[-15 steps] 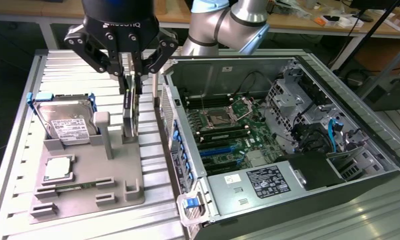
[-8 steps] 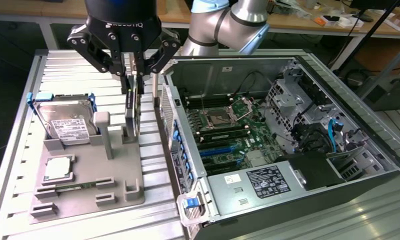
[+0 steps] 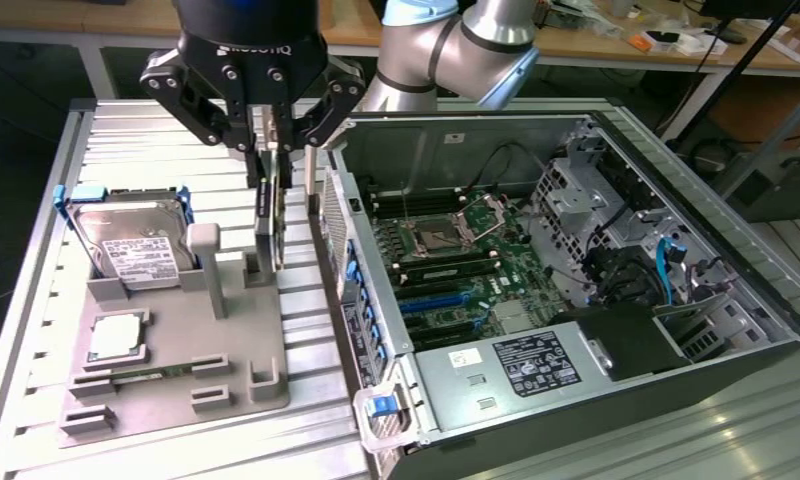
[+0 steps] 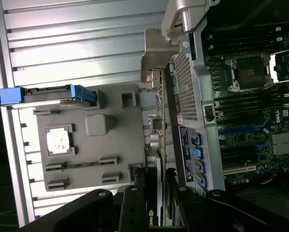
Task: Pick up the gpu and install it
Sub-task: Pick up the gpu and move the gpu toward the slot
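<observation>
Nearest on the ribbed metal worktop [image 3: 160, 140] lies one grey fixture plate [image 3: 173, 320]. It carries one square processor [image 3: 117, 338], one narrow memory stick [image 3: 140, 373] and, propped at its far end, one hard drive [image 3: 133, 245]. On the exterior view's right stands one open computer case [image 3: 454, 135]. The single gpu [image 3: 268, 215] stands on edge over the plate, just beside the case wall, pinched near its top by the black pincer [image 3: 277, 148]. Whether its lower edge is clear of the plate I cannot tell. Beyond, a cluttered bench [image 3: 614, 50] crosses the room.
</observation>
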Controlling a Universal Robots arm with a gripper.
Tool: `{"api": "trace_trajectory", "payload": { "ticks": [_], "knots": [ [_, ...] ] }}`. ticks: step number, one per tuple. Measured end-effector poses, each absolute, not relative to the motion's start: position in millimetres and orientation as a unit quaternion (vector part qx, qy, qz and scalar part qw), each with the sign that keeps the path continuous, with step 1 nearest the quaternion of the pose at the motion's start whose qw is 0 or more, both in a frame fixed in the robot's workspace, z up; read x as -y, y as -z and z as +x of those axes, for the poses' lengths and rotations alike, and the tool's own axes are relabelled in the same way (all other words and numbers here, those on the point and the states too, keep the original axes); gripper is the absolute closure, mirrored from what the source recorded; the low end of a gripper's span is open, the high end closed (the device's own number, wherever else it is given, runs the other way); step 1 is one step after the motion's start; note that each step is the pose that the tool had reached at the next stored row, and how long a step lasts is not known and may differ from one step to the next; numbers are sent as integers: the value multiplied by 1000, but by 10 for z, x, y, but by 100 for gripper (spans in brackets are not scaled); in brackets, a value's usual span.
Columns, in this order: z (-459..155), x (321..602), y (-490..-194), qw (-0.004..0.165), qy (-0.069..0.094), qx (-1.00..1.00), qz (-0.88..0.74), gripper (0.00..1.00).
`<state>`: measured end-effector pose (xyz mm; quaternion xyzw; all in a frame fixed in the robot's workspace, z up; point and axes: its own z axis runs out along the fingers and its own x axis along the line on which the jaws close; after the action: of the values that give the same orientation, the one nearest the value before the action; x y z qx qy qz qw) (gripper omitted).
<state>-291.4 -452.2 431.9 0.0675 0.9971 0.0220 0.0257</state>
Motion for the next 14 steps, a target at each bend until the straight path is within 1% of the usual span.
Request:
{"api": "trace_trajectory", "payload": {
  "ticks": [14],
  "knots": [
    [-2874, 4522, -4319, 26, -22, -997, 67, 73]
  ]
}}
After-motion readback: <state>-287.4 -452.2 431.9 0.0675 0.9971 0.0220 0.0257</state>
